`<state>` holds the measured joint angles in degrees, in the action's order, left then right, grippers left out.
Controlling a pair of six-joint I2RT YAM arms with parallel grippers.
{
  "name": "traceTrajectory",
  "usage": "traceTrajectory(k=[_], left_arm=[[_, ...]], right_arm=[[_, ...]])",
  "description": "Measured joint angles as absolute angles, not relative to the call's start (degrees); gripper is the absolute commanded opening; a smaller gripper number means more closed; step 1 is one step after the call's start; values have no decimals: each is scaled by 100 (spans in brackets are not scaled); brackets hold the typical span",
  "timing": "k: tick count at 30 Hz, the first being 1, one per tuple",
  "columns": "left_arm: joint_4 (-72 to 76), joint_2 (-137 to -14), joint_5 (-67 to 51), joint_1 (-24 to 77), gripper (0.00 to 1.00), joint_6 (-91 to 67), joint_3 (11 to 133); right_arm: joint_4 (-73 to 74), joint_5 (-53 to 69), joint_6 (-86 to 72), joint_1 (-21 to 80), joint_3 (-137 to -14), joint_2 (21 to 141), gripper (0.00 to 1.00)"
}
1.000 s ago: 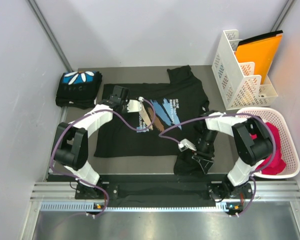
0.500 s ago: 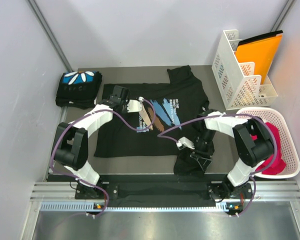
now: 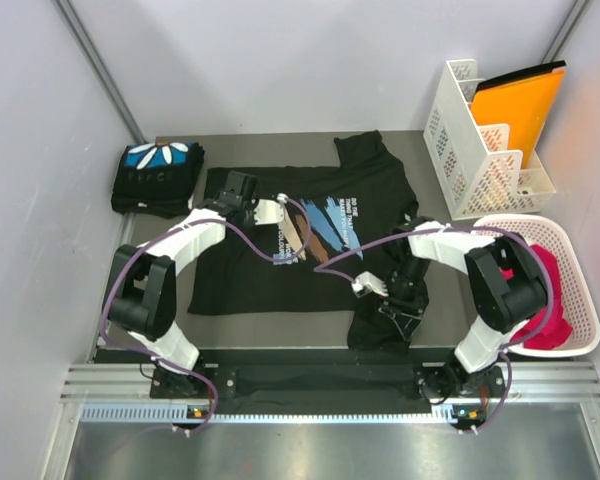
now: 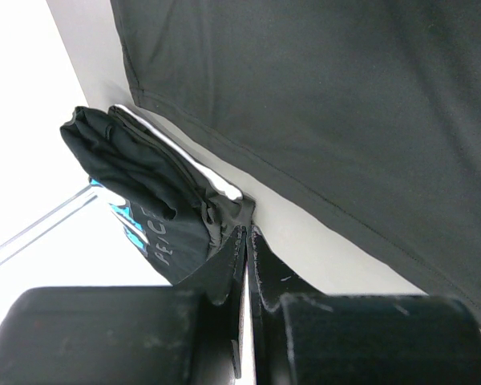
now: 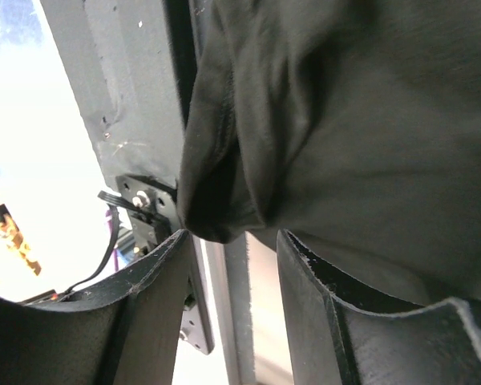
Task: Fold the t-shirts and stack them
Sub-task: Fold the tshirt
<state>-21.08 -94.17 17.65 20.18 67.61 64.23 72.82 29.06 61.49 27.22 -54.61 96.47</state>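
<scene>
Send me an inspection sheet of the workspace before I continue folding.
Surface: dark table, shirts on it.
Job's things: printed t-shirt spread flat, near-right corner bunched; folded t-shirt at far left.
Clutter: file rack with orange folder; basket holding pink cloth.
Grippers: left gripper shut; right gripper open at the bunched corner.
Cables: purple cables looping over the spread shirt.
Surroundings: white walls, metal rail.

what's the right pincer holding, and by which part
Nothing firmly, it seems: the right pincer stands open astride a bunched fold of the t-shirt, at its near right corner.
</scene>
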Motion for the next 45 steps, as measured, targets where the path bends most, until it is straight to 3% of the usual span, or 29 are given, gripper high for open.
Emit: traceTrajectory(k=[9,13,14,16,17,25,34,45], left_arm=[[-2108,-9417,1763,2018,4,6755,6423],[-2106,-9415,1763,2018,4,6751,6423],[-2106,-9413,1763,2018,4,6748,6423],[-2106,-9411,1763,2018,4,6746,6423],[-2106,-9411,1763,2018,4,6746,6423],[-2102,-9220,1761,2018,4,6744,6263],[-2038,-9214,1739,2018,4,6746,6213],[-2088,-9159,1586,2021,0,6705,6173]], right_arm=[[7249,2923,6182,2735,-5247,9695,48],[7177,2930,6165,2814,-5186,9725,43],[7129,2936,6147,2838,-5166,9738,40],[7035,2950,6119,2873,-5133,9776,20],[6980,2952,6088,2888,-5120,9804,0],[6674,2895,5758,3030,-5100,9806,0],[6936,2827,5614,3594,-5404,8311,0],[7076,2561,5264,4189,-5417,8044,0]])
